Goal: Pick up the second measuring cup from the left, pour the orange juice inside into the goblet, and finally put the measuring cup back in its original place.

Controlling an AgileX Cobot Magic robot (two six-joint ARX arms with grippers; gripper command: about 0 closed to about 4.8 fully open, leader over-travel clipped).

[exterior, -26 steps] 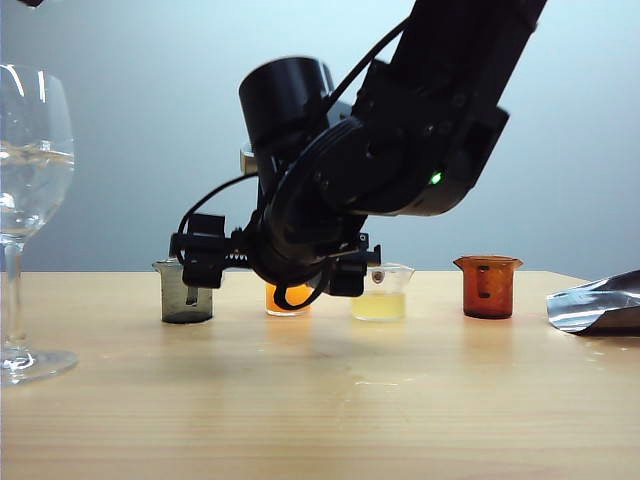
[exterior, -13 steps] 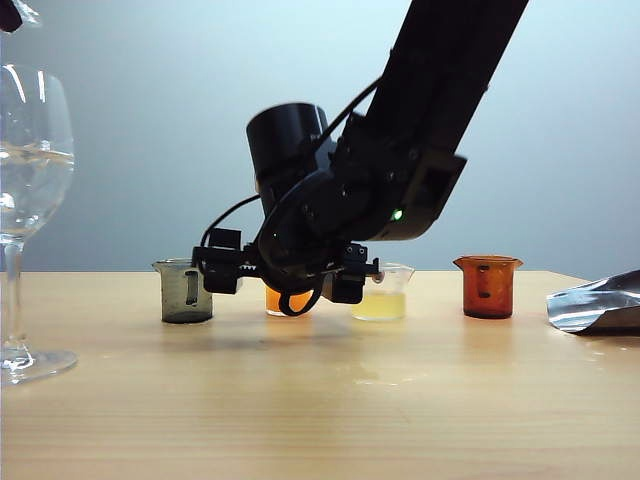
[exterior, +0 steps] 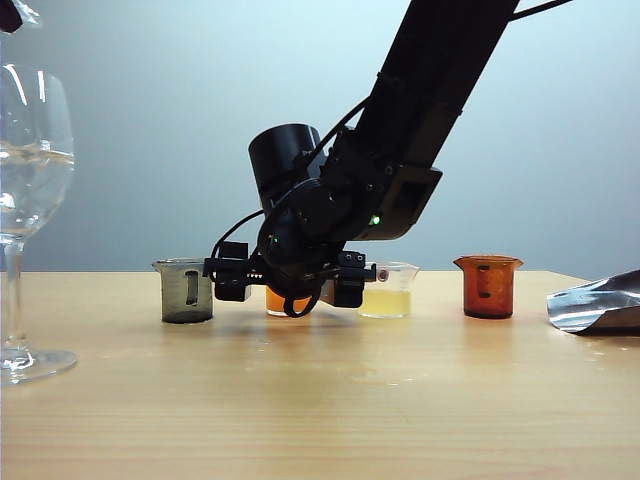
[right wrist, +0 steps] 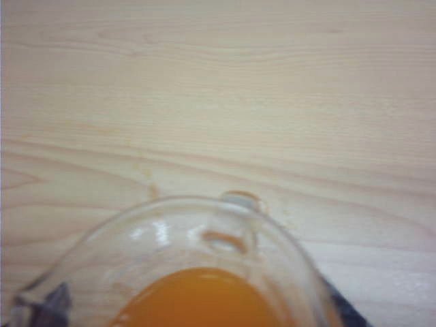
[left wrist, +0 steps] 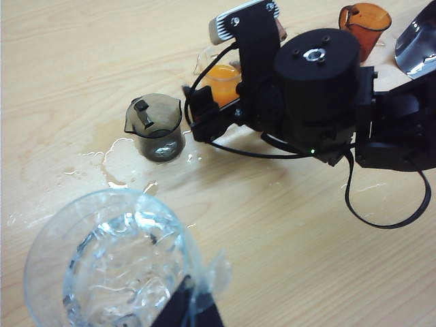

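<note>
Looks like the reach-in-to-grab step. The right gripper (exterior: 290, 280) is down at table level with jaws spread wide around the measuring cup (left wrist: 219, 80), which sits just beside the grey cup (exterior: 186, 290), orange juice (right wrist: 201, 300) inside. Next it probably needs to squeeze, then lift level. The left gripper (left wrist: 191, 310) seems closed and empty near the goblet (left wrist: 109, 269), well apart from the grey cup.

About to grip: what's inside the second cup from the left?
Orange juice fills the measuring cup partway. The open right gripper covers most of the cup from the front, so its level is hidden.
</note>
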